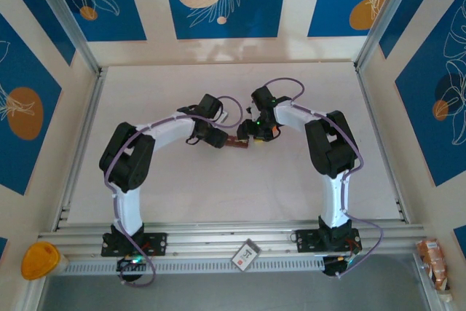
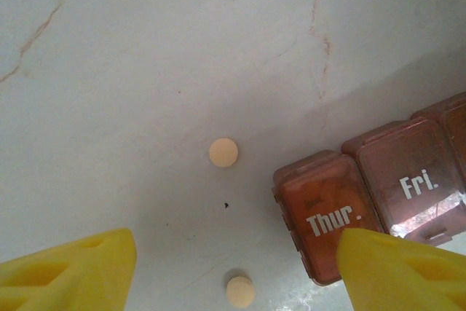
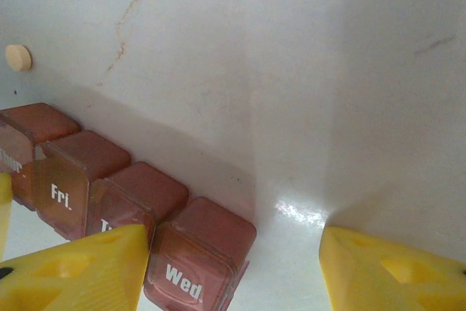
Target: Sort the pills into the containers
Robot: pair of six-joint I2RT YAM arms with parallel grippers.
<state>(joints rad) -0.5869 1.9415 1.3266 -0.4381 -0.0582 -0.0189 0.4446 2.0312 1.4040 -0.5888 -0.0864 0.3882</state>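
Barely begun, judging by the containers [image 1: 237, 143] mid-table, lids seemingly shut, with two pills [image 2: 223, 152] loose at 10 and 8 o'clock of the Thur. compartment [image 2: 328, 216]. Wide open and empty: left gripper [image 2: 237, 245], nearer pill between its fingers; right gripper [image 3: 233, 234], beside the strip.

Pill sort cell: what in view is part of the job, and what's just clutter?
Job:
- containers strip, lids marked by day
- loose pill
- second pill

Lying about:
- yellow-orange object, near left
- white tag, front middle
- packet, near right
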